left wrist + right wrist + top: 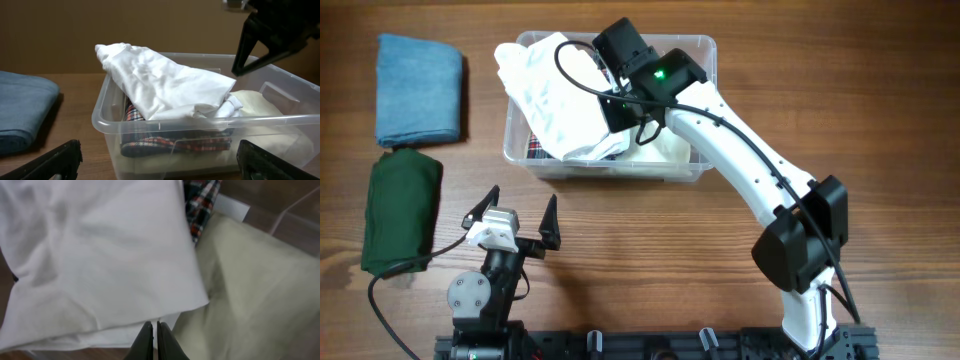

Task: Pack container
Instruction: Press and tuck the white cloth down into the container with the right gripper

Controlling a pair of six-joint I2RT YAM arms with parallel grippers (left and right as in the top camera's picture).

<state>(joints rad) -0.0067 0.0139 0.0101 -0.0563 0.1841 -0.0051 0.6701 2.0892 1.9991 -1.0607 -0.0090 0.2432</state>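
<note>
The clear plastic container [705, 48] stands at the table's back middle. It also shows in the left wrist view [107, 125]. Inside lie a beige cloth [672, 150] [260, 280] and a plaid cloth [170, 142] [200, 200]. A white cloth [555, 95] [160, 85] [100, 255] lies on top and hangs over the left rim. My right gripper [620, 108] [154, 327] is shut just above the white cloth's edge, with nothing seen between its fingers. My left gripper [517, 205] [160, 165] is open and empty in front of the container.
A folded blue towel [418, 88] [20, 110] lies at the back left. A folded dark green cloth [400, 210] lies in front of it, left of my left arm. The right arm reaches from the front right across to the container.
</note>
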